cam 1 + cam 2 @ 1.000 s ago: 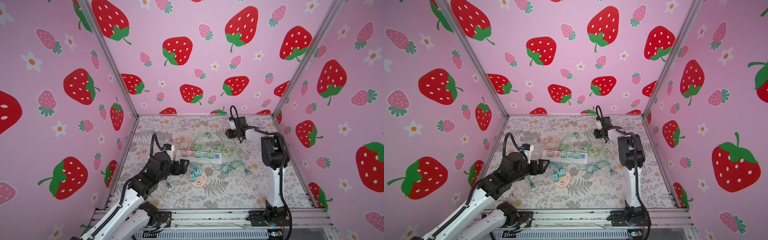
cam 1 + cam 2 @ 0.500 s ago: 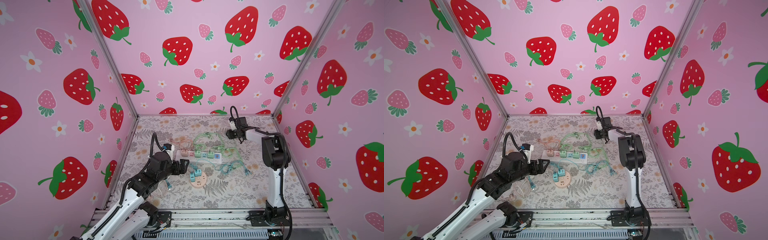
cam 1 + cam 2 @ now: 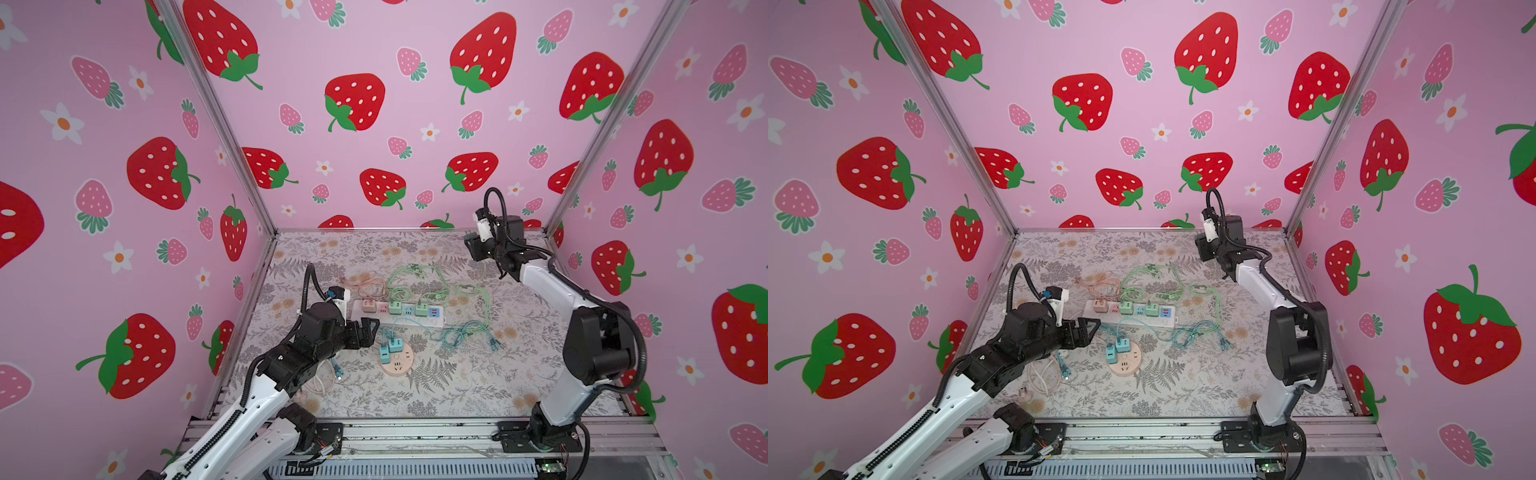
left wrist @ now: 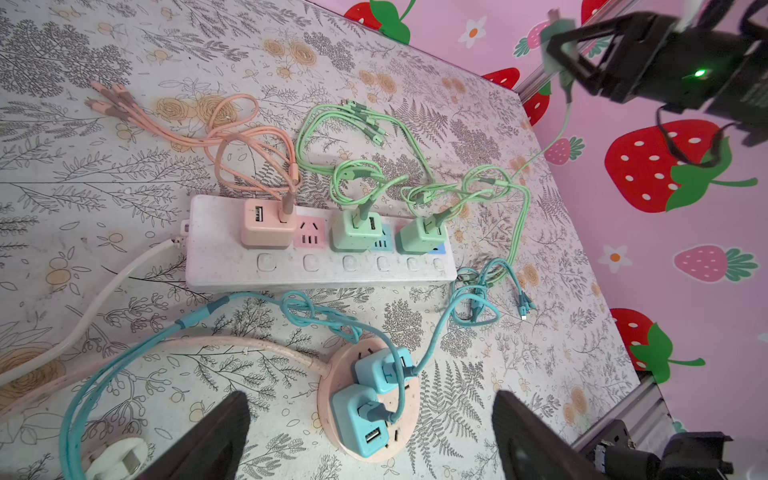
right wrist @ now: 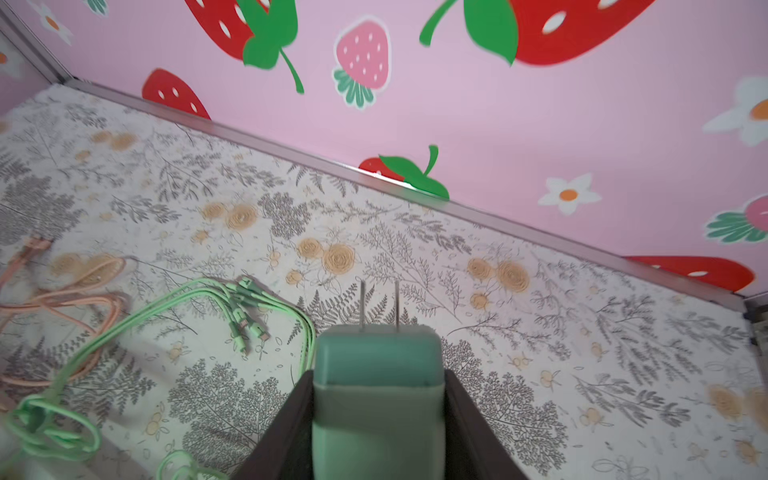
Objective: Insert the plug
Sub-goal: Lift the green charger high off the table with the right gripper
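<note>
My right gripper (image 3: 472, 246) (image 3: 1201, 245) (image 5: 376, 415) is shut on a green plug (image 5: 376, 374) (image 3: 468, 240), held high over the back right of the table. The plug's two prongs point away from the wrist camera. In the left wrist view the plug (image 4: 555, 50) trails a green cable (image 4: 557, 133) down to the table. The white power strip (image 3: 399, 319) (image 3: 1130, 319) (image 4: 316, 268) carries a pink plug (image 4: 264, 226), two green plugs and a free pink socket (image 4: 309, 233). My left gripper (image 3: 370, 329) (image 3: 1091, 328) (image 4: 368, 399) hangs open beside the strip's left end.
A round pink socket (image 3: 398, 366) (image 4: 326, 401) with two blue plugs (image 4: 361, 419) lies in front of the strip, under the left gripper. Pink, green and blue cables (image 4: 232, 137) sprawl behind and to the right of the strip. Pink walls close in the table.
The right arm's elbow has swung to the right. Its gripper has risen well up, almost straight, with the green plug. The left arm has stayed still.
</note>
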Controlling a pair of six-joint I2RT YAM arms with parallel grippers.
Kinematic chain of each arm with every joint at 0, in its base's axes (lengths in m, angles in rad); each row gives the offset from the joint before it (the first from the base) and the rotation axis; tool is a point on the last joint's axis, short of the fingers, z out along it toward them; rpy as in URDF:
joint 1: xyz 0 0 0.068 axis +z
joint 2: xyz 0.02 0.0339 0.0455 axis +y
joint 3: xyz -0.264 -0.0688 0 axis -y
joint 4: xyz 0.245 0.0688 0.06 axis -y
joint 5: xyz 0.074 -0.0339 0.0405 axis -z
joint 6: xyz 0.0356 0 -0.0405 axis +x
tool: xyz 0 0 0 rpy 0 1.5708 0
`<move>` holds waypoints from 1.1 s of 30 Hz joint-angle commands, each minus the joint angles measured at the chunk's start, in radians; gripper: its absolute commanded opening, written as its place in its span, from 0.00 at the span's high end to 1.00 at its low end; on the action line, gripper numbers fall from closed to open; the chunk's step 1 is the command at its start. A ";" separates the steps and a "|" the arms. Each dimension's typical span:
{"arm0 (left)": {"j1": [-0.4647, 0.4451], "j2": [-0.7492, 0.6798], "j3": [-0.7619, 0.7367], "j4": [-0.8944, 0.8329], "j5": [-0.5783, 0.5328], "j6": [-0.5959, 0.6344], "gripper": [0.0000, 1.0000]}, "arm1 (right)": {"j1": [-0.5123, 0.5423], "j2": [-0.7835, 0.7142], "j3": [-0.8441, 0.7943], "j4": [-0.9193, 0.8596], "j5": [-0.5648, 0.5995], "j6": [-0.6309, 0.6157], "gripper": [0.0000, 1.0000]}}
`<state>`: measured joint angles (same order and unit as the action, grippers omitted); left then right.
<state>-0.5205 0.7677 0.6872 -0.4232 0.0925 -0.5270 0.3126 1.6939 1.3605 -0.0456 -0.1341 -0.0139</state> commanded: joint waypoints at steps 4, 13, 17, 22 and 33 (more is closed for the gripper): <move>0.007 0.007 0.048 0.017 0.024 -0.001 0.06 | 0.026 -0.179 -0.034 0.040 0.008 -0.065 0.74; 0.006 0.031 0.057 0.030 0.039 -0.001 0.06 | 0.082 -0.331 0.034 0.016 0.073 -0.118 0.74; 0.006 0.030 0.055 0.031 0.039 0.001 0.06 | 0.095 -0.363 0.086 -0.004 0.083 -0.145 0.74; 0.007 0.036 0.052 0.036 0.053 0.000 0.06 | 0.098 -0.383 0.172 -0.016 0.097 -0.162 0.74; 0.006 0.060 0.041 0.060 0.090 0.000 0.06 | 0.103 -0.422 0.337 -0.024 0.076 -0.156 0.78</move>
<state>-0.5194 0.8257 0.6987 -0.3840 0.1661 -0.5274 0.4107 1.3094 1.6558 -0.0891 -0.0505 -0.1558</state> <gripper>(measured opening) 0.937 0.443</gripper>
